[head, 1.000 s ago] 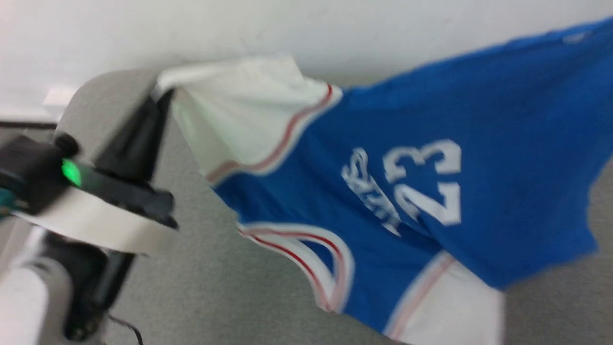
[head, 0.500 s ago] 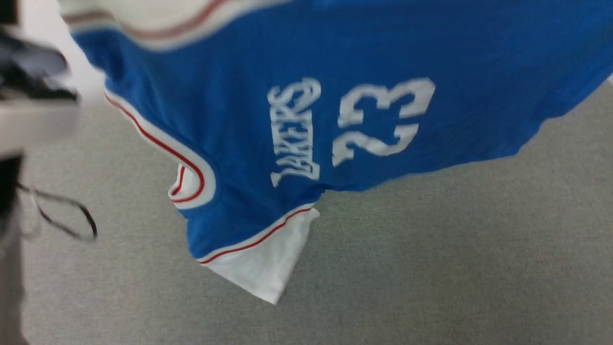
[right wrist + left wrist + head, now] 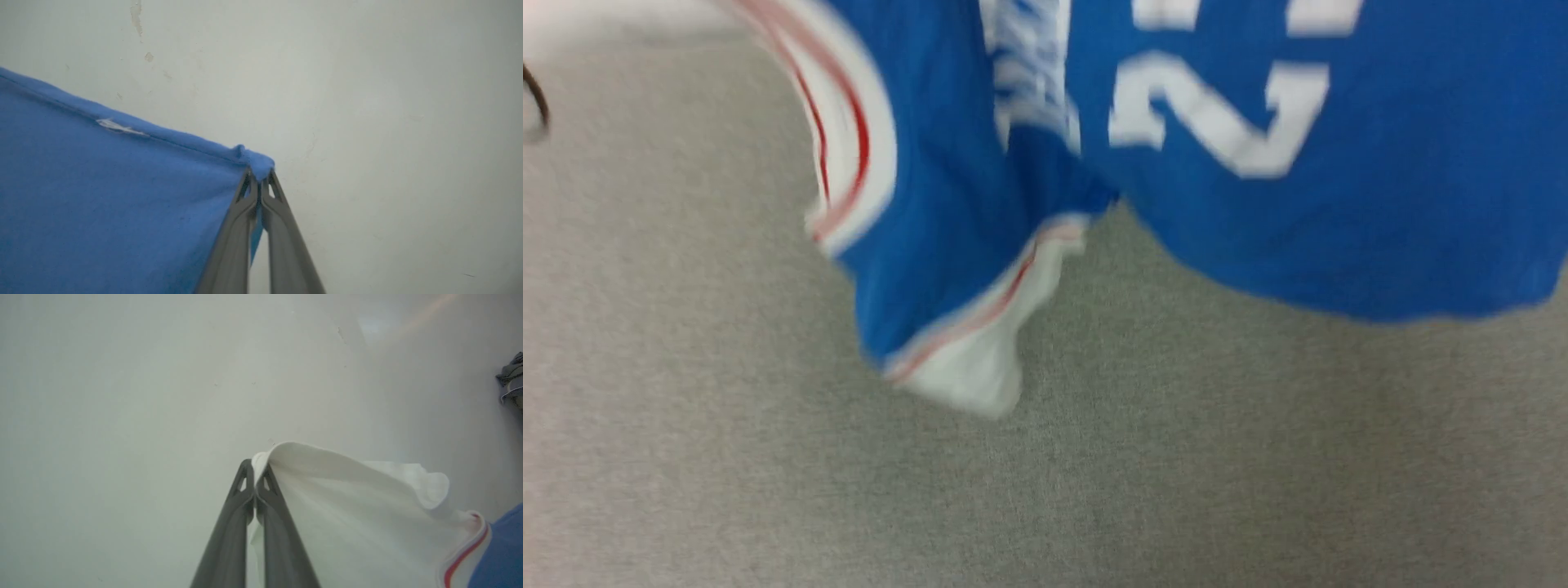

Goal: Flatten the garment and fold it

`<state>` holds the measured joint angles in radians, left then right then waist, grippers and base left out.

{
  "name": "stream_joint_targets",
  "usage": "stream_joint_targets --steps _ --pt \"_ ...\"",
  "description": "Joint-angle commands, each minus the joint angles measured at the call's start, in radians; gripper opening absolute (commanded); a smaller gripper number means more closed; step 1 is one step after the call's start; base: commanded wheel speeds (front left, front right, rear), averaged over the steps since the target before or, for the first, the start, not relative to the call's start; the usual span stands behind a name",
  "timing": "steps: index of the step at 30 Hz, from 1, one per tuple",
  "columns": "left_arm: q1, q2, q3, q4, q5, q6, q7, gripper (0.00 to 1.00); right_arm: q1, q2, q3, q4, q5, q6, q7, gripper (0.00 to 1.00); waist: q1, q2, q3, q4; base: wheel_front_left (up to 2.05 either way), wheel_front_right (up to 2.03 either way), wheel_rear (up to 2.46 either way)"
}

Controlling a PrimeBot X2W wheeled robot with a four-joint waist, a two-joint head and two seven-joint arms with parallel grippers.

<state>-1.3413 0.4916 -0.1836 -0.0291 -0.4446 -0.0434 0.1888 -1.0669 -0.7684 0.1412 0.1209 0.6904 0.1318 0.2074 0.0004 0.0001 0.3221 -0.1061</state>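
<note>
**Blue jersey, held up at two corners**

1. Left gripper (image 3: 255, 473): two long dark fingers pressed together, clamped on a fold of white sleeve cloth at their tips. In the left wrist view the cloth spills off toward 4 o'clock, ending in a thin red stripe and blue.
2. Right gripper (image 3: 259, 179): fingers closed on a blue hem corner. In the right wrist view the fabric spreads from the tips toward 9 and 7 o'clock.
3. Bright blue soft jersey garment (image 3: 1380, 229) (image 3: 347, 506) (image 3: 114, 196), with white sleeve ends, red stripes and a white printed number. In the head view it hangs down from 12 o'clock, blurred. A white-and-red trimmed opening sits at 11 o'clock, and a white sleeve end dangles lowest, near centre.
4. Grey felt-like surface (image 3: 1176, 474): beneath the garment; contact cannot be told.
5. Thin dark cable (image 3: 538, 110): at the 9 o'clock edge of the head view.
6. Pale plain wall (image 3: 143, 396) (image 3: 388, 122): beyond both grippers.
7. Small crumpled grey cloth (image 3: 511, 377): at the 3 o'clock edge of the left wrist view.
</note>
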Motion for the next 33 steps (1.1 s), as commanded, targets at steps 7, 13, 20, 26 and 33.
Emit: stream_joint_targets --steps 7,13,20,26,33 --pt "-0.245 -0.044 -0.011 0.293 0.041 -0.015 -0.126 0.0 -0.256 0.048 0.077 0.245 -0.081 -0.001 -0.132 0.0 -0.0004 -0.0001 0.216 -0.005 0.0 0.0 0.0" --pt "-0.403 -0.088 0.002 0.468 0.053 -0.01 -0.281 0.0 -0.426 0.09 0.125 0.426 -0.134 -0.001 -0.233 0.0 -0.0004 -0.0001 0.26 0.014 0.0 0.0 0.0" --pt "-0.349 -0.12 -0.064 0.603 0.04 -0.061 -0.344 0.0 -0.418 0.125 0.25 0.515 -0.133 -0.001 -0.331 0.0 -0.0004 -0.0001 0.261 0.046 0.0 0.0 0.0" --pt "-0.084 -0.129 -0.155 0.624 -0.012 -0.083 -0.359 0.0 -0.272 0.161 0.348 0.577 -0.11 -0.001 -0.411 0.0 -0.0004 -0.0001 0.225 0.072 0.0 0.0 0.0" --pt "0.341 -0.098 -0.275 0.589 -0.047 -0.086 -0.354 0.0 -0.016 0.189 0.473 0.602 -0.079 -0.001 -0.457 0.0 -0.0004 -0.0001 0.109 0.096 0.0 0.0 0.0"
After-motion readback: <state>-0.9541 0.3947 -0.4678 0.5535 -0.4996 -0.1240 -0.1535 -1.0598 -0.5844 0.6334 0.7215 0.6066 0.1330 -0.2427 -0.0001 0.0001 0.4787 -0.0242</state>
